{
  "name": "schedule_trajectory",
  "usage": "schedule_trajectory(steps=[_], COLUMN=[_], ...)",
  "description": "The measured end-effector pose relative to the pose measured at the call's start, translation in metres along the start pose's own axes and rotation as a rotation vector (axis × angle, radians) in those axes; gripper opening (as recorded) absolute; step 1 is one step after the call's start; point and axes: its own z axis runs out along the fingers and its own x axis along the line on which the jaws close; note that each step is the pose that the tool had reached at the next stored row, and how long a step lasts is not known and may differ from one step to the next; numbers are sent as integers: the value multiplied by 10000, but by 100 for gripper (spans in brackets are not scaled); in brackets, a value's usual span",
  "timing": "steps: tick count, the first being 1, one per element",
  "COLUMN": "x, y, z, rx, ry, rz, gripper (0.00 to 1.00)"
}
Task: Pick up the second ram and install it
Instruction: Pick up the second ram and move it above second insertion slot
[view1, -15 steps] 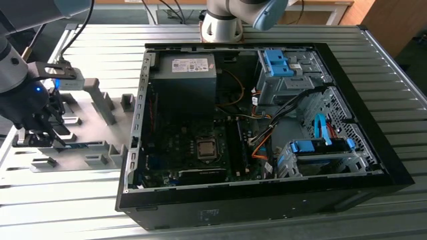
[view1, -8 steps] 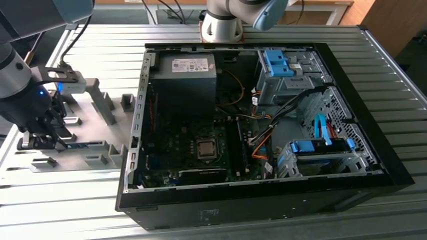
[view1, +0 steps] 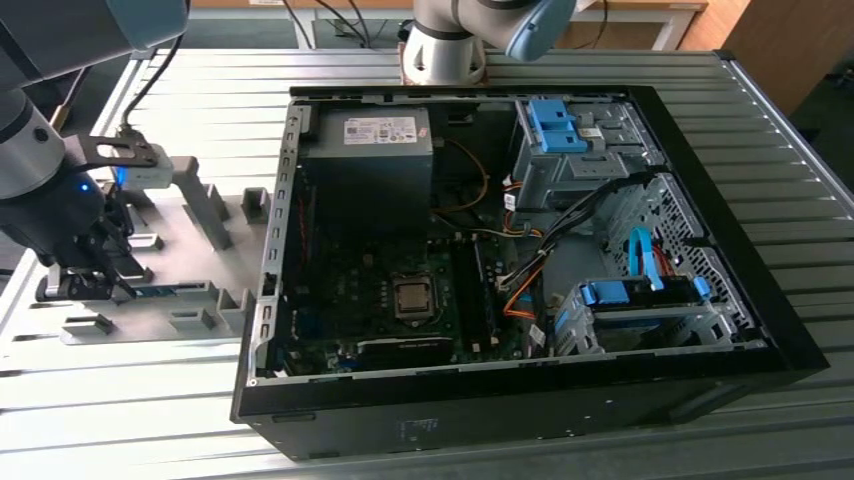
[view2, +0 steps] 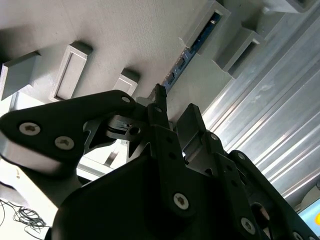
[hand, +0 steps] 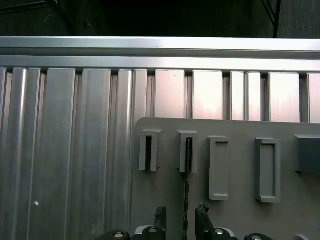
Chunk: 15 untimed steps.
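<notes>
The second ram (view1: 167, 291) is a thin blue-green stick standing on edge in the slotted blocks of a grey holder plate (view1: 180, 215), at the exterior view's left. My gripper (view1: 83, 283) is low over the plate at the stick's near end. In the first wrist view the ram (hand: 186, 187) runs edge-on from a holder slot to between my fingertips (hand: 160, 216), with a gap on either side. In the second wrist view the ram (view2: 192, 47) leads up to my gripper (view2: 175, 107). The gripper (hand: 181, 215) is open and straddles the stick.
An open black computer case (view1: 521, 400) lies on the ribbed metal table (view1: 747, 120), its motherboard (view1: 400, 300) facing up with dark memory slots beside the processor socket. Bright-blue drive brackets (view1: 554, 125) sit at the case's far and near right. Other grey holder blocks (hand: 267, 170) stand on the plate.
</notes>
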Motion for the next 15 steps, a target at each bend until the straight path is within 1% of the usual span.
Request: schedule_trajectory(steps=[4,5,7,9,15], x=[0,0,0,0,0], y=[0,0,1,0,1], z=[1,2,6,7,7], rx=[8,23,99,123,137], ry=[0,0,4,4,4], rz=[0,0,1,-1,0], gripper=[36,36,36,36,36])
